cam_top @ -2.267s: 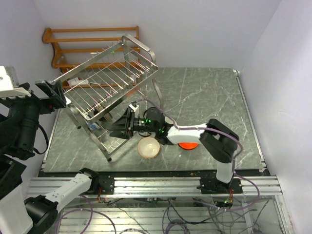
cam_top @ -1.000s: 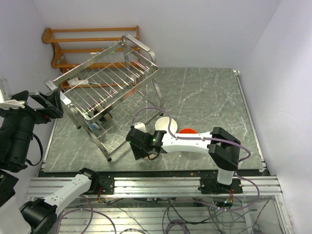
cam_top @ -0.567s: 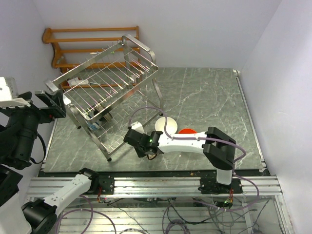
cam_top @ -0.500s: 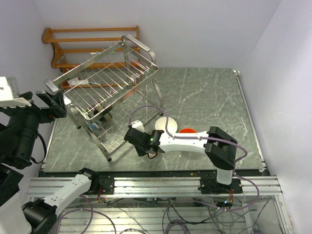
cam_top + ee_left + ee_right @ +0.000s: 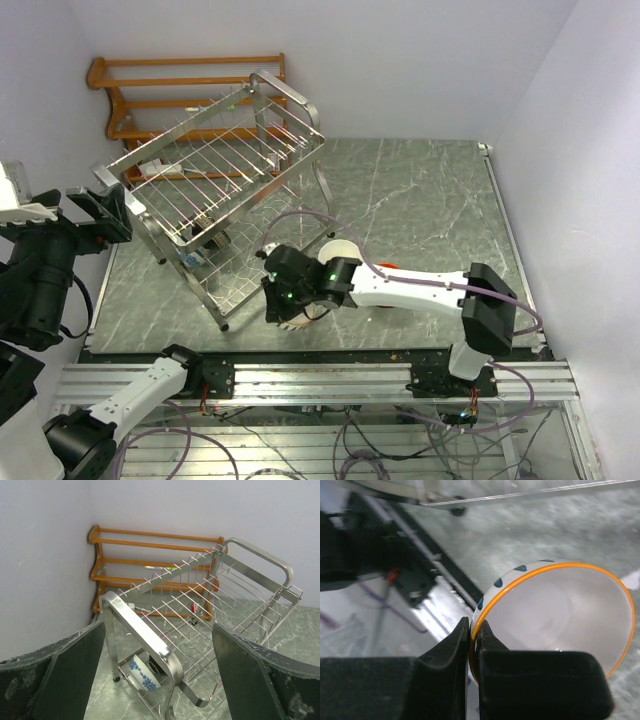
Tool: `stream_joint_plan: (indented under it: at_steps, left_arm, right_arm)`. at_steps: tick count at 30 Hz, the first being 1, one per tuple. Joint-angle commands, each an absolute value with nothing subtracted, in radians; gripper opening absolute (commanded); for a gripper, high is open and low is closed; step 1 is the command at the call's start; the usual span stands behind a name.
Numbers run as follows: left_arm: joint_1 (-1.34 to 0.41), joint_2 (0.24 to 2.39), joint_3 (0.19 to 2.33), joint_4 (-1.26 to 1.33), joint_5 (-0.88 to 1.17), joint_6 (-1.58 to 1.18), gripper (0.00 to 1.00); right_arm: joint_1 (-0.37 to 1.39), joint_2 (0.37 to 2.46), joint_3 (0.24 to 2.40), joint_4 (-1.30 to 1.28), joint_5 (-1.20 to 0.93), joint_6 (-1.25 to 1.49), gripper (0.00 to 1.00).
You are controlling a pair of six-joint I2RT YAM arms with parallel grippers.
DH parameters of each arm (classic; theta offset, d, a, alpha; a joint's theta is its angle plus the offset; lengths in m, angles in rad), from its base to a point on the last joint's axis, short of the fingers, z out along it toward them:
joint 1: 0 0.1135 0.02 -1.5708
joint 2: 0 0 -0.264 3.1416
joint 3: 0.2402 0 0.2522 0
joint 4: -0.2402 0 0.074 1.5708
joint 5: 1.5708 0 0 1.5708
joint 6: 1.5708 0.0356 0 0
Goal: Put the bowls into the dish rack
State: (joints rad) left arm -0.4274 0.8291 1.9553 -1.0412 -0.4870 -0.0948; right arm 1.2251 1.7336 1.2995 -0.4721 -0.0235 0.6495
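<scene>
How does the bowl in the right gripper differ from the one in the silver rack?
The held bowl has an orange rim and dark spots outside; the racked bowl shows blue pattern on white. The right gripper pinches the held bowl's rim; the racked bowl leans in the dish rack's lower tier. Both are small and round.

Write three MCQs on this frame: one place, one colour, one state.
1. Where is the blue-and-white bowl relative to the dish rack?
A) in its lower tier
B) on its upper tier
C) outside it

2. What colour is the rim of the held bowl in the right claw?
A) green
B) orange
C) black

3. The left claw is:
A) open, empty
B) shut on a bowl
C) shut on a rack wire

Answers:
1 A, it sits beneath the upper tier's wires.
2 B, the right wrist view shows an orange rim pinched.
3 A, its fingers are spread wide, gripping nothing.
</scene>
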Motion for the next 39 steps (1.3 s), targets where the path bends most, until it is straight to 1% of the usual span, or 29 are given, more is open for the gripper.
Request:
stream_joint_plan:
  at_steps: [1,7,11,17,24,30,39]
  left_arm:
    - [-0.433,0.824,1.979,-1.024,-0.495,-0.104,0.99]
    - [-0.433,0.84,2.016,-1.028,-0.506,-0.103,0.99]
    - [-0.433,0.844,2.024,-1.021,-0.508,-0.107,0.99]
    - [-0.433,0.842,2.038,-1.023,-0.518,-0.115,0.99]
    - [-0.433,0.861,2.071,-1.026,-0.519,-0.109,0.99]
    - [-0.433,0.878,2.088,-1.019,-0.511,-0.099,0.99]
    - [-0.433,0.882,2.068,-1.015,-0.517,-0.068,0.99]
  right_arm:
    - [1.169,1.656,1.274,-0.324,-0.291,0.66,0.0]
    - [1.1,1.644,1.235,-0.164,-0.5,0.717,0.0]
    - [1.062,1.686,1.268,-0.084,-0.644,0.762,0.0]
    - [0.987,1.731,1.293,0.079,-0.776,0.881,0.0]
    - [0.937,1.843,1.392,0.151,-0.827,0.905,0.0]
    - [0.9,1.944,1.424,0.289,-0.857,0.985,0.0]
    - [0.857,2.08,1.523,0.317,-0.875,0.951,0.0]
